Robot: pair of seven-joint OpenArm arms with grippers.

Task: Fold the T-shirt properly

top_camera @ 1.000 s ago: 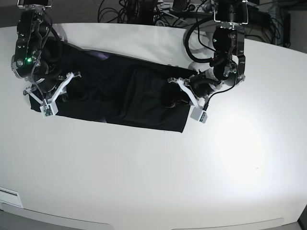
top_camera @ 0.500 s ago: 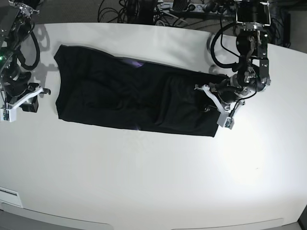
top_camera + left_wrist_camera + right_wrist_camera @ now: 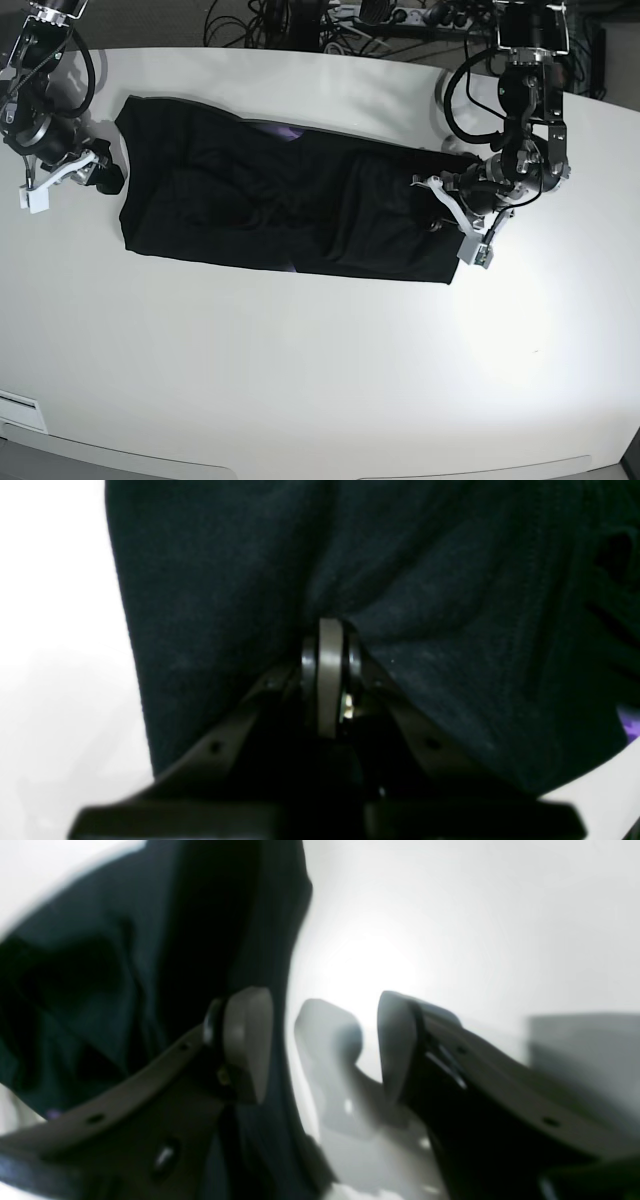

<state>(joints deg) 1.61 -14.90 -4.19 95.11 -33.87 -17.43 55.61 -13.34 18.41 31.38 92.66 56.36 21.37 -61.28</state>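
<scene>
Pinching the soft, limp T-shirt (image 3: 285,205) edge with closed left gripper (image 3: 327,630); right gripper (image 3: 325,1040) open, empty, beside cloth.

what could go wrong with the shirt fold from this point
The left gripper is shut on the T-shirt while the right gripper is open beside its other end; a one-sided pull could skew the shirt. Wrinkles across the middle may get folded in.

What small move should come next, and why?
Probably bring the right gripper back onto the T-shirt's near edge and close it: its jaws stand open over bare table beside the cloth, while the left gripper is shut on the opposite end.
</scene>
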